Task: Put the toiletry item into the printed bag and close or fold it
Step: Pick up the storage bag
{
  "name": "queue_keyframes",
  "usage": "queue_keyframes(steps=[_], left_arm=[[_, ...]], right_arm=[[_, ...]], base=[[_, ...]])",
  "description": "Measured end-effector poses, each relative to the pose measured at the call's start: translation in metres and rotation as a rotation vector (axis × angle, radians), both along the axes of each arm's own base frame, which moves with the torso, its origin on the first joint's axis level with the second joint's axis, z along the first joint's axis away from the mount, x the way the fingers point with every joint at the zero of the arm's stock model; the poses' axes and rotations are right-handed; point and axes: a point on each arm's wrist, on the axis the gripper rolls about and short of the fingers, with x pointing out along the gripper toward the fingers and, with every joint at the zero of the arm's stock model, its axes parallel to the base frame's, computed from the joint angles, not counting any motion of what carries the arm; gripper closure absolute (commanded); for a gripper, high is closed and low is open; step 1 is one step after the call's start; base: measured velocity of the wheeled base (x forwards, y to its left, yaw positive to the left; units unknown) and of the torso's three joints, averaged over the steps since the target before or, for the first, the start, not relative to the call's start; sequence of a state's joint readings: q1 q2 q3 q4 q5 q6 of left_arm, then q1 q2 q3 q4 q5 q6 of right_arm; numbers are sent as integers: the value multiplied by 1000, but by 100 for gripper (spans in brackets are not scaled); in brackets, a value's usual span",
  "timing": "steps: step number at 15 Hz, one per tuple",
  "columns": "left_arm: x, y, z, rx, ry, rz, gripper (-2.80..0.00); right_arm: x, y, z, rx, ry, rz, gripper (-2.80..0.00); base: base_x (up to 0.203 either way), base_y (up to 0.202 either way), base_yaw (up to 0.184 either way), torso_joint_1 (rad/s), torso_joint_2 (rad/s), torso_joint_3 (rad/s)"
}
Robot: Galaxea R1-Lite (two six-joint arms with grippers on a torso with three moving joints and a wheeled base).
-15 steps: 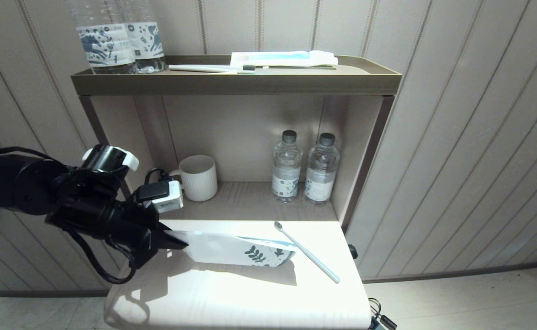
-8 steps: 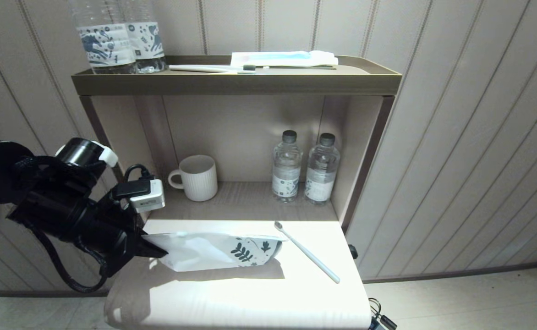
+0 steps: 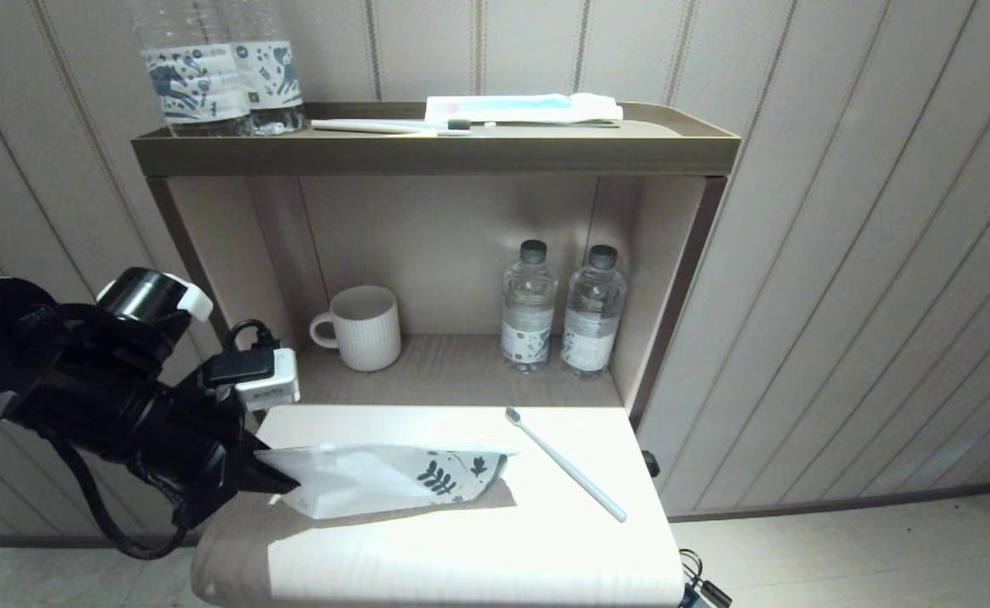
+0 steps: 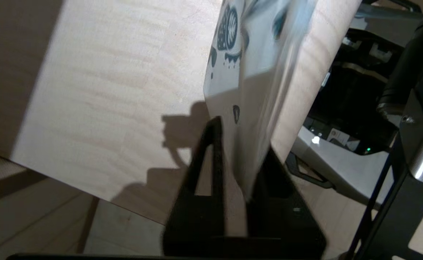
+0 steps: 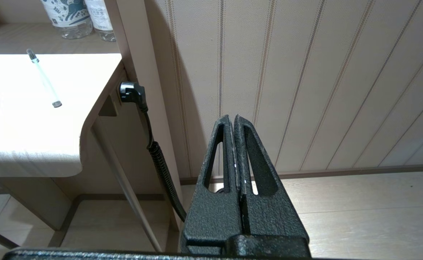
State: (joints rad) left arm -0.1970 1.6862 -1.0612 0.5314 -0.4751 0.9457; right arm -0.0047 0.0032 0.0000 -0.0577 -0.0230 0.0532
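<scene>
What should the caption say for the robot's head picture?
Left gripper holds printed bag by one end; toothbrush lies beside it.

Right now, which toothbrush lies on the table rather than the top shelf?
The pale one lying diagonally beside the printed bag; the dark-bristled one is up on the shelf.

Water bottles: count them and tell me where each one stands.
4. Two bottles stand side by side in the lower shelf's right corner; two more stand on the top tray's left end, tops cut off.
</scene>
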Motion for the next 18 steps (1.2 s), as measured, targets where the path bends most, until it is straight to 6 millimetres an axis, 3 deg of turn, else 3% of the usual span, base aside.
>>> queue_keyframes(steps=[7,13,18], left_arm=[[3,0,-14,-23,-80,-35,-280],[3,-4,-21,-156,-21,-95,-280],[9,15,-28,-294,-5,-79,-280]], right_arm=[[0,0,0,0,0,0,0],[0,0,0,0,0,0,0],[0,0,0,0,0,0,0]], base=[[0,0,0,0,0,0],[0,0,0,0,0,0],[0,0,0,0,0,0]])
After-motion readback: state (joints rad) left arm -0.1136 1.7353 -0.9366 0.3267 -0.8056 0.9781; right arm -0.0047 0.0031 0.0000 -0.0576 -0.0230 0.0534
